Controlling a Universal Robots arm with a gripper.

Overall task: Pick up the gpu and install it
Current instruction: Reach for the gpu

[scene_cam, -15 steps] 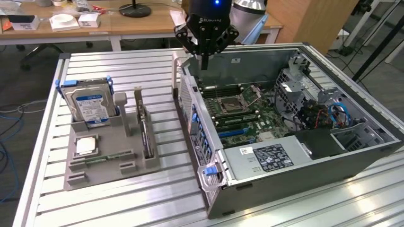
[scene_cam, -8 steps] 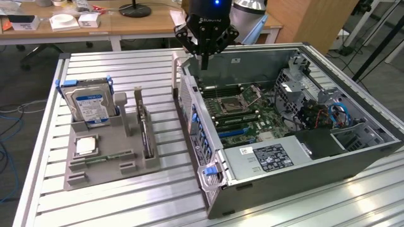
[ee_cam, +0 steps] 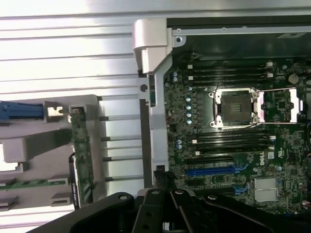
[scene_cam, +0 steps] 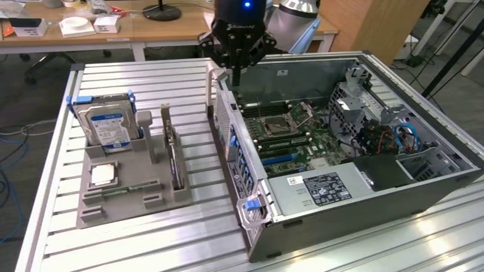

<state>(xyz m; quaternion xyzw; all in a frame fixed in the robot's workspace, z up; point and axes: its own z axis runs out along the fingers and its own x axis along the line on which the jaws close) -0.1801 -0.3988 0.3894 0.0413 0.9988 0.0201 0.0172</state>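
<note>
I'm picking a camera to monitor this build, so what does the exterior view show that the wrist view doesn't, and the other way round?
Exterior extra: the power supply with its label, the blue cables, the desks behind. Wrist extra: what looks like a coin cell on the board. Shared: the gpu standing in its grey holder, the CPU socket, the shut gripper.

Words and labels you can read

A small white word on the black body of the gripper [scene_cam: 236, 79] looks like "ROBOTIQ". The big green board [ee_cam: 228, 189] has white letters that look like "DELL", lying sideways. The hard drive [scene_cam: 106, 127] has a blue and white label, and the grey power box [scene_cam: 321, 190] has a black and white label, but their print is too small to read.
</note>
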